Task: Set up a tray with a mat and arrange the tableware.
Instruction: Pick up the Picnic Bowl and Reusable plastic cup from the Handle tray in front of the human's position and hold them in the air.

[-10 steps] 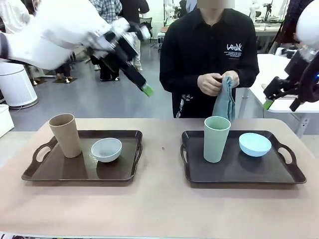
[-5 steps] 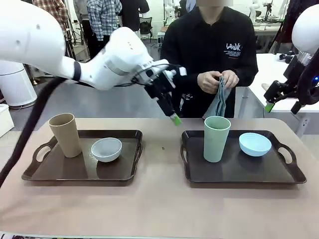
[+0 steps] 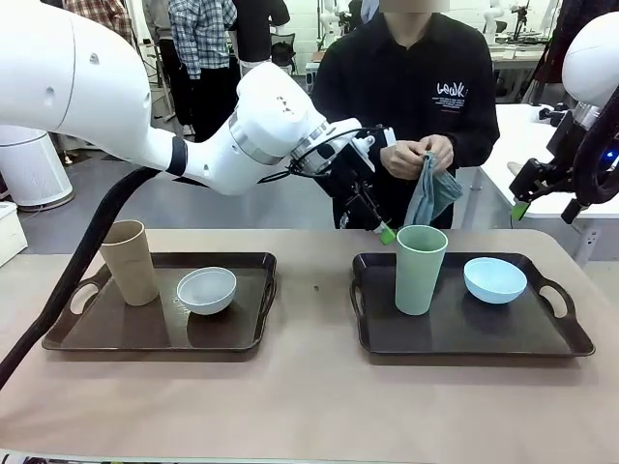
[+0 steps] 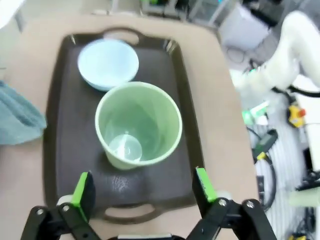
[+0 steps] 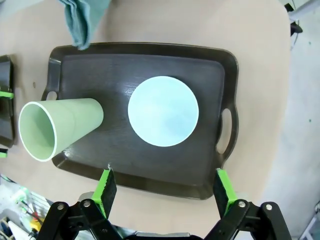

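Note:
Two dark trays lie on the table. The left tray (image 3: pixel 106 333) bears a tan cup (image 3: pixel 129 261) and a white bowl (image 3: pixel 206 290). On the right tray (image 3: pixel 542 338) (image 4: pixel 60 165) (image 5: pixel 210 75) stand a pale green cup (image 3: pixel 421 269) (image 4: pixel 138 125) (image 5: pixel 60 129) and a light blue bowl (image 3: pixel 494 279) (image 4: pixel 108 63) (image 5: pixel 163 111). My left gripper (image 3: pixel 380 227) (image 4: pixel 142 185) hangs open just above and left of the green cup's rim. My right gripper (image 3: pixel 544 205) (image 5: pixel 164 186) is open, high above the right tray. The person holds a teal mat (image 3: pixel 430 188) (image 4: pixel 20 115) (image 5: pixel 82 20) in both hands behind the green cup.
A strip of bare tabletop (image 3: pixel 314 319) separates the trays, and the front of the table is free. The person stands at the far edge. A white bin (image 3: pixel 34 164) is off the table at left; a white table (image 3: pixel 542 135) stands beyond at right.
My left arm has swung from the upper left across and down to the green cup. The person has raised the mat slightly. The right arm has barely moved.

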Available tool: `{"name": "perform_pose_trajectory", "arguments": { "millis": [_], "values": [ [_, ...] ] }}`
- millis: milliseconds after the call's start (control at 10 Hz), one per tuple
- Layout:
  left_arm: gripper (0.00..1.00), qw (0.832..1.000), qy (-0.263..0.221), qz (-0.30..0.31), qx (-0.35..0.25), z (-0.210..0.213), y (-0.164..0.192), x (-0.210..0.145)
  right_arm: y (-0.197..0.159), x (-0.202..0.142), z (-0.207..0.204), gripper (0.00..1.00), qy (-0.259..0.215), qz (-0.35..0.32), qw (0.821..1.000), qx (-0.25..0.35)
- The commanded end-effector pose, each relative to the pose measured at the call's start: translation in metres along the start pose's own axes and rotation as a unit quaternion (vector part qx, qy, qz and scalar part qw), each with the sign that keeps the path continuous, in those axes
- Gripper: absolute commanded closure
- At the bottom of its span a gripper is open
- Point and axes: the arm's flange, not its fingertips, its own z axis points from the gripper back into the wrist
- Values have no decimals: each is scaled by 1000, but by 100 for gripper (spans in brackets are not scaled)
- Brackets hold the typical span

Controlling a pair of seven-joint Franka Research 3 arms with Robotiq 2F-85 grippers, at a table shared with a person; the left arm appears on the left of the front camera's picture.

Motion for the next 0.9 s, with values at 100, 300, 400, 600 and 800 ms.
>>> {"name": "perform_pose_trajectory", "arguments": {
  "millis": [100,300,400,600,800],
  "values": [
    [0,999,15,-9,27,10,-15,-1,1,2,-10,0,15,6,1000,1],
    [0,995,9,-67,71,-4,-19,-26,-4,3,-25,0,14,-3,1000,-3],
    [0,991,4,-63,120,-14,-22,-37,-6,3,-30,0,13,-8,1000,-1],
    [0,991,-22,-60,121,-30,-34,-53,-10,4,-35,0,7,-19,1000,2],
    [0,990,7,-56,127,-26,-15,-38,-6,3,-28,0,23,-5,1000,2]
  ]
}}
